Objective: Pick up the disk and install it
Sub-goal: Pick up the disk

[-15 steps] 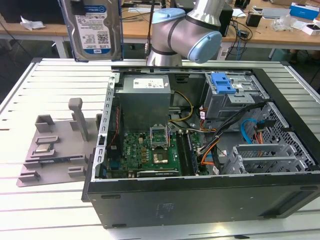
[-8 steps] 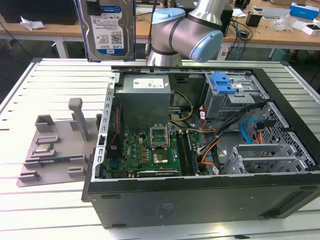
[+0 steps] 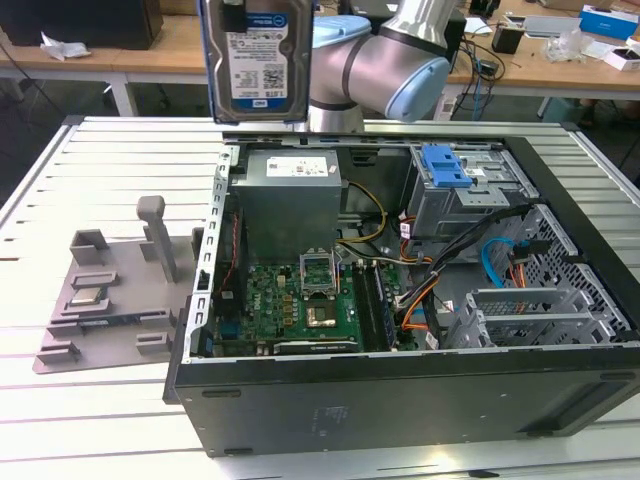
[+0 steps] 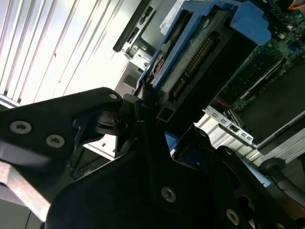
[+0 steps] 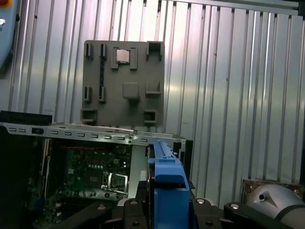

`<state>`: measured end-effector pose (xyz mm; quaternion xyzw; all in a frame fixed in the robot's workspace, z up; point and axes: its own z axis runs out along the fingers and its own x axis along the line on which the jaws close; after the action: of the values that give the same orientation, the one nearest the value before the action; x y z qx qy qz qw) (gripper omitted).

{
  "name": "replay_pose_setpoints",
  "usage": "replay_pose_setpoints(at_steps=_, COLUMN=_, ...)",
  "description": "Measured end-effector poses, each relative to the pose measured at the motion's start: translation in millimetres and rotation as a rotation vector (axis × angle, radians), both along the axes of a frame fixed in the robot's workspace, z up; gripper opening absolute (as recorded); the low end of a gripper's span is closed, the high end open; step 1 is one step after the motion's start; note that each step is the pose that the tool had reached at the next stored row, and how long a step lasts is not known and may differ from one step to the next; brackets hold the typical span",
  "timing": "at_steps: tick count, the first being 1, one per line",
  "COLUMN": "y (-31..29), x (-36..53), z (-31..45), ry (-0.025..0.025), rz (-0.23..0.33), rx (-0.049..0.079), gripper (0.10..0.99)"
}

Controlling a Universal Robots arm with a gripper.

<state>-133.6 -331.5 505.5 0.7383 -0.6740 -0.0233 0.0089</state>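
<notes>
Exterior view: the disk (image 3: 258, 60) is hanging upright over the case (image 3: 400, 390); in the second wrist view, the gripper (image 4: 143, 107) is clamping it.

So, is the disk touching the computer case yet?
Apart. In the exterior view the disk hangs above the open computer case, with bare table showing between them.

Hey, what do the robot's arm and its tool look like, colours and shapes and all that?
The arm is made of thick, round silver-grey tubes with pale blue joint caps. In the second wrist view, the tool is black, built from flat angular plates held together by small silver screws.
</notes>
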Motion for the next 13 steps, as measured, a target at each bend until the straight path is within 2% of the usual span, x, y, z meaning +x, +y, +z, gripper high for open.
replay_pose_setpoints(at_steps=4, y=0.0, x=17.9, z=0.0, ry=0.0012, rz=0.0, rx=0.0, gripper=0.369)
replay_pose_setpoints(at_steps=6, y=0.0, x=30.4, z=0.0, ry=0.0019, rz=0.0, rx=0.0, gripper=0.369)
replay_pose_setpoints(at_steps=9, y=0.0, x=42.5, z=0.0, ry=0.0026, rz=0.0, rx=0.0, gripper=0.369)
replay_pose_setpoints(at_steps=13, y=0.0, x=73.0, z=-0.1, ry=0.0053, rz=0.0, rx=0.0, gripper=0.369)
